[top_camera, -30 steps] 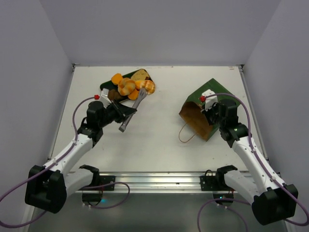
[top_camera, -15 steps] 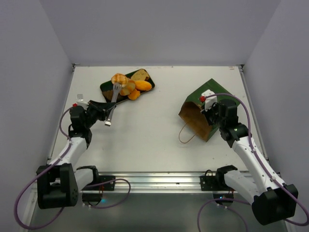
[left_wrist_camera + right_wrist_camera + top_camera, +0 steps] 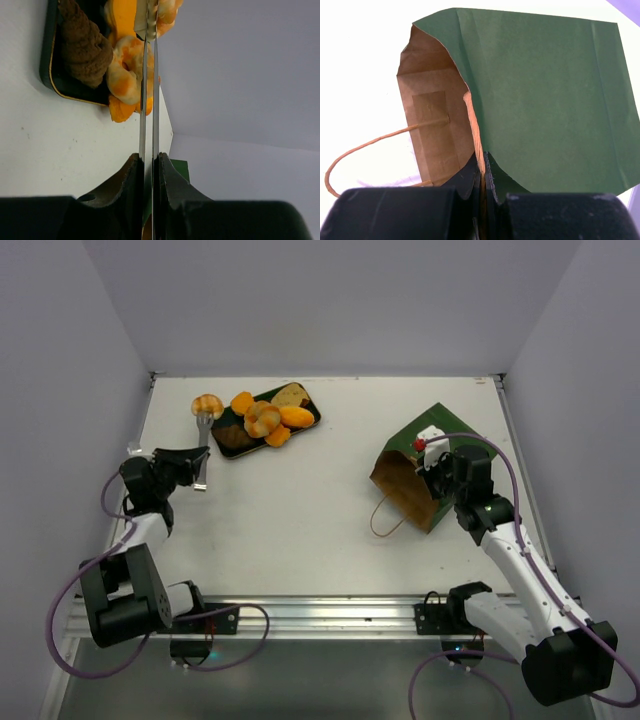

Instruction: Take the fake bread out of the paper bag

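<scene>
The left pincer (image 3: pixel 196 457) is nipped tight on a pair of metal tongs (image 3: pixel 203 438). Their tips clasp a round bun (image 3: pixel 207 405), just left of the dark green tray (image 3: pixel 46 55) where the other bread pieces (image 3: pixel 265 418) lie heaped. The right pincer (image 3: pixel 482 170) is clamped on the rim of the paper bag (image 3: pixel 545 90) — brown mouth gaping, string handle (image 3: pixel 383 524) looped on the worktop (image 3: pixel 300 500), well apart from the tray.
</scene>
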Available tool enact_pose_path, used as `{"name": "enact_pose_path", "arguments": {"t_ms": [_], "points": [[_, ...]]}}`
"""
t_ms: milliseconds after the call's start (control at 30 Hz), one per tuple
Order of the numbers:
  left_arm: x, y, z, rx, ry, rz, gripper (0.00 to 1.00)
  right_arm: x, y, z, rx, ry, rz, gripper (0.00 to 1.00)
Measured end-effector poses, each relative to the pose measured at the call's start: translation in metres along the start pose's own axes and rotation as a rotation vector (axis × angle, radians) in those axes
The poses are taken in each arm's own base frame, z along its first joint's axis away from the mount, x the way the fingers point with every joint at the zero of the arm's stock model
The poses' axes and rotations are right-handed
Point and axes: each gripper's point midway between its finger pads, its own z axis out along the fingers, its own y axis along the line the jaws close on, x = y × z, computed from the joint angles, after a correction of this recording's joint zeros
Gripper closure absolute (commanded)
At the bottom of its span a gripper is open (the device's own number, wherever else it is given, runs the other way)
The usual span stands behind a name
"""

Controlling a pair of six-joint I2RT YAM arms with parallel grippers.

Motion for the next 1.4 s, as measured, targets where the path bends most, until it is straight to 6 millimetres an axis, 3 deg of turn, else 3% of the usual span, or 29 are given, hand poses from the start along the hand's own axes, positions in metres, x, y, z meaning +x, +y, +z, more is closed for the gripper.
{"name": "enact_pose_path", "arguments": {"t_ms": [133, 300, 767, 967, 1200, 1400], "points": [[-0.014, 0.012, 0.01, -0.037, -0.012, -0.004, 1.0, 0.0, 0.0, 0.0, -0.002, 0.0, 0.0, 1.0], [-0.015, 0.033, 0.024, -0.097, 0.023, -0.034, 1.0, 0.0, 0.0, 0.0, -0.002, 0.0, 0.0, 1.0], [-0.019, 0.047, 0.047, -0.131, 0.088, -0.067, 0.98, 0.0, 0.001, 0.0, -0.004, 0.0, 0.0, 1.0], [-0.021, 0.047, 0.054, -0.134, 0.106, -0.071, 0.9, 0.0, 0.001, 0.0, -0.007, -0.001, 0.0, 1.0], [-0.021, 0.043, 0.055, -0.121, 0.119, -0.051, 0.73, 0.0, 0.002, 0.0, -0.009, -0.002, 0.0, 1.0], [-0.021, 0.043, 0.055, -0.12, 0.122, -0.047, 0.69, 0.0, 0.002, 0.0, -0.01, -0.002, 0.0, 1.0]]}}
